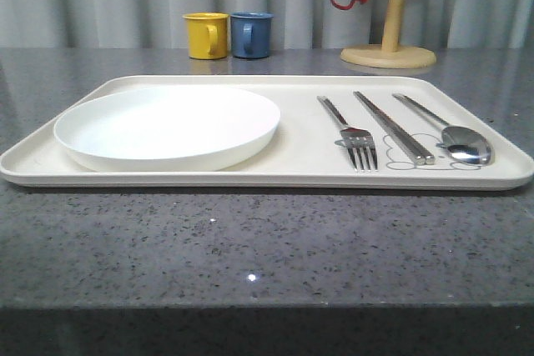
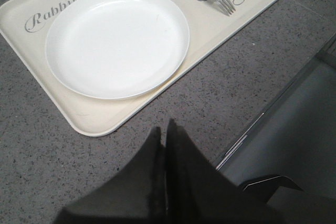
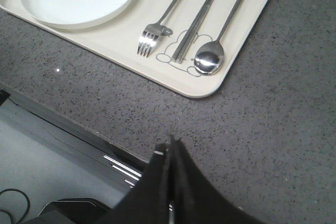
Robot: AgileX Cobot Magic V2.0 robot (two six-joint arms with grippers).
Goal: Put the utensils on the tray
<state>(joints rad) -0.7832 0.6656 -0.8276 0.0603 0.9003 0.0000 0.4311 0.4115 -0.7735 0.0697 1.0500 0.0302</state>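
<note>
Fork point(image 1: 357, 143), chopsticks point(image 1: 394, 127), spoon point(image 1: 455, 135) on tray point(image 1: 300, 174)

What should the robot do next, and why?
Probably nothing more than keep both arms back: the fork, chopsticks and spoon already lie side by side on the tray, right of the plate. The left pincer and right pincer are shut, holding nothing.
</note>
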